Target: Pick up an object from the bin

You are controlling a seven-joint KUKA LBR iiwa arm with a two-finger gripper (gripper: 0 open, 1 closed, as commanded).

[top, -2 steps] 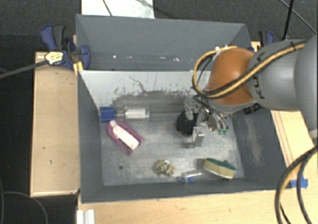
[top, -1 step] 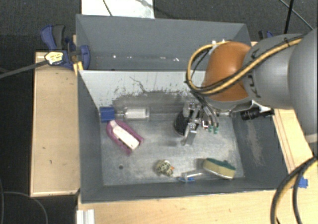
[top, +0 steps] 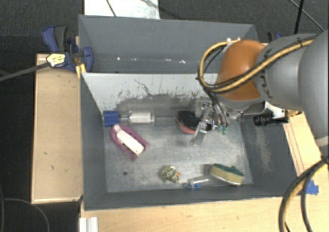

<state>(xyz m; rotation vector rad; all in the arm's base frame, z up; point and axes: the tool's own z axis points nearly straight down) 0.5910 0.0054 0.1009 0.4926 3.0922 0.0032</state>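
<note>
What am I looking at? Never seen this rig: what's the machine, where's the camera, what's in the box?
One camera looks down, slightly sideways, into a grey metal bin. The grey arm with the orange cover, entering from the right, is a robot; its hand hangs low beside a red and black rounded object near the back wall. Also lying there: a clear bottle with blue cap, a purple and white block, a small speckled lump, a green and cream pad. Whether the hand grips anything is unclear.
</note>
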